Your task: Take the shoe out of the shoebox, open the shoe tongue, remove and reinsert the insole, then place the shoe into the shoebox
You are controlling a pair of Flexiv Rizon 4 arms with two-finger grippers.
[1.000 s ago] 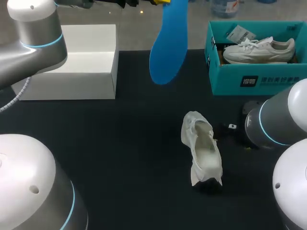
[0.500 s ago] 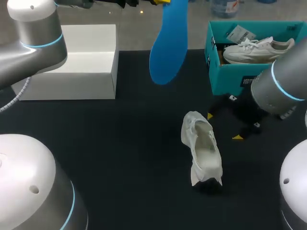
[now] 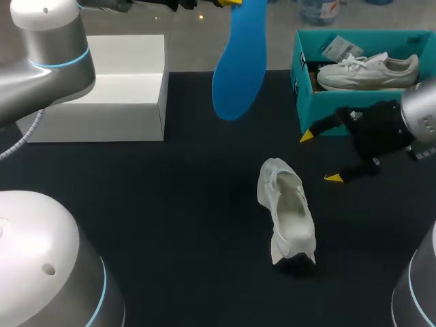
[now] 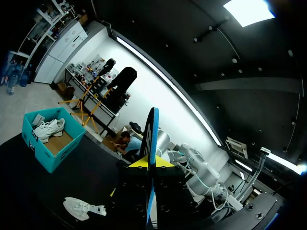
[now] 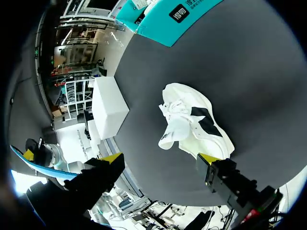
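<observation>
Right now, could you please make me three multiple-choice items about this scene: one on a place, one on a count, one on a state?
1. Where is the blue insole? A) flat on the table B) held up by the left gripper C) inside a shoe
2. How many white shoes show? A) one B) two C) three
3. The fingers of the right gripper are: A) open, empty B) shut on a shoe C) shut on the insole
Answers: 1 B, its fingers pinch it above the table. 2 B, one shoe lies on the table, a second shoe in the teal shoebox. 3 A, the yellow tips stand apart.
</observation>
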